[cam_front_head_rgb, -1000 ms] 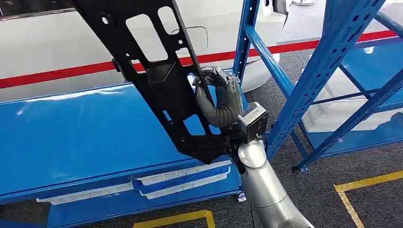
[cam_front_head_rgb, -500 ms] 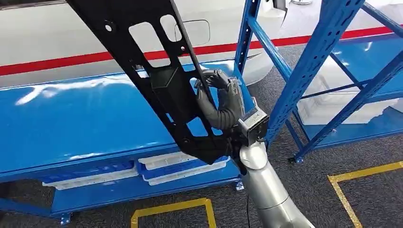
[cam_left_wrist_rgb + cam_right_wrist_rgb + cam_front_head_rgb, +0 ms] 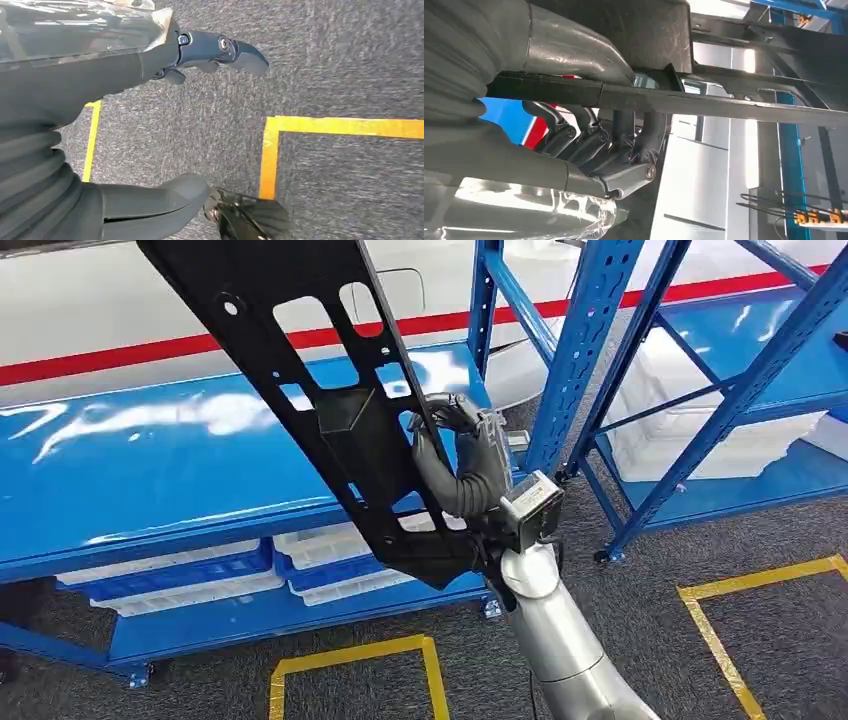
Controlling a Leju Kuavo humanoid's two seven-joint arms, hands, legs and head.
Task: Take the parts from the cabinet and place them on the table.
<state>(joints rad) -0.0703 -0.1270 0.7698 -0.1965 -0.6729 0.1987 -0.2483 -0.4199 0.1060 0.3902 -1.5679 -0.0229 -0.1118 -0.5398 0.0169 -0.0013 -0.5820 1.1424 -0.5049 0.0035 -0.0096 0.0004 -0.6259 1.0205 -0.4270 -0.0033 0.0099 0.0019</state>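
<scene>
Right hand: the right hand (image 3: 462,455) is gripping the black part (image 3: 330,410) by its edge rail, fingers (image 3: 589,140) wrapping around it.
Left hand: the left hand (image 3: 100,150) is hanging over the carpet, fingers apart, holding nothing.
Part: it is standing tilted, rising up and leftward from the hand, above the blue table (image 3: 150,470).
Progress: the part is looking taken out and carried; setting it down is remaining.
Rack: the blue rack (image 3: 600,350) is standing just beside the arm.
</scene>
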